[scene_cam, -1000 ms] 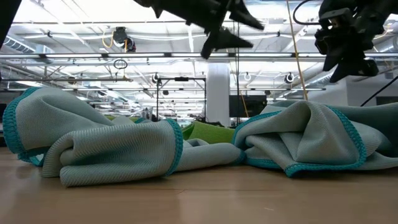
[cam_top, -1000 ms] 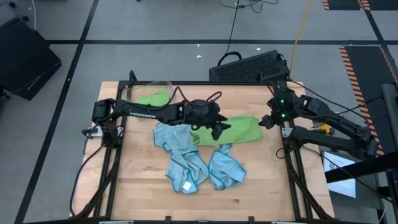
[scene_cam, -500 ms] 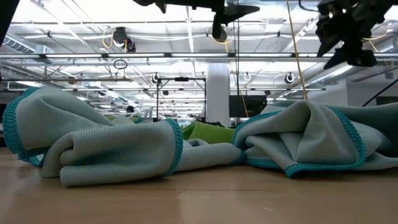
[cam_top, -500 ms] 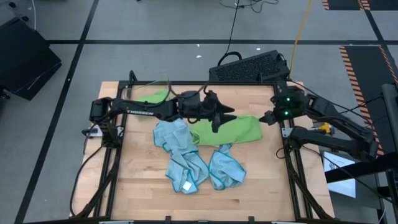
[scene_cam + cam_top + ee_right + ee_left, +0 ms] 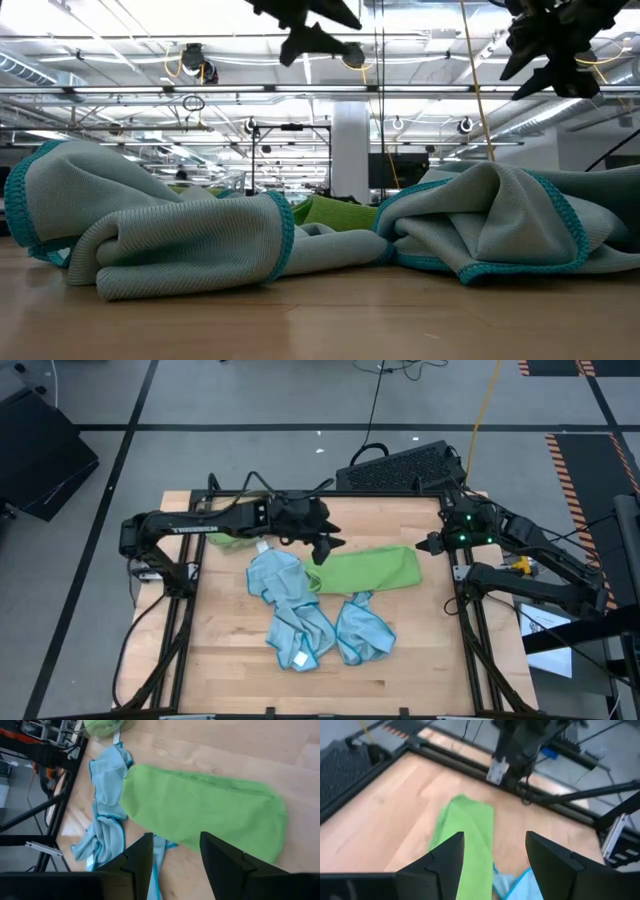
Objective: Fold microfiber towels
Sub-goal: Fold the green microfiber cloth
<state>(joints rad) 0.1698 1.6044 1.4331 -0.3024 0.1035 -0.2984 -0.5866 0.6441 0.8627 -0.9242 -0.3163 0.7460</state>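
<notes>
while "trossen" seems printed on the left arm (image 5: 190, 528), one towel lies flat.

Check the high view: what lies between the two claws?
The flat lime green microfiber towel spans most of the stretch between the left claw and the right claw, both open and empty above it; bare wooden tabletop lies alongside.

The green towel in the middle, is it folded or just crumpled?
Folded, it seems: the green towel lies flat as a neat oblong with straight edges, unlike the bunched blue towels beside it. How many layers, I cannot tell.
</notes>
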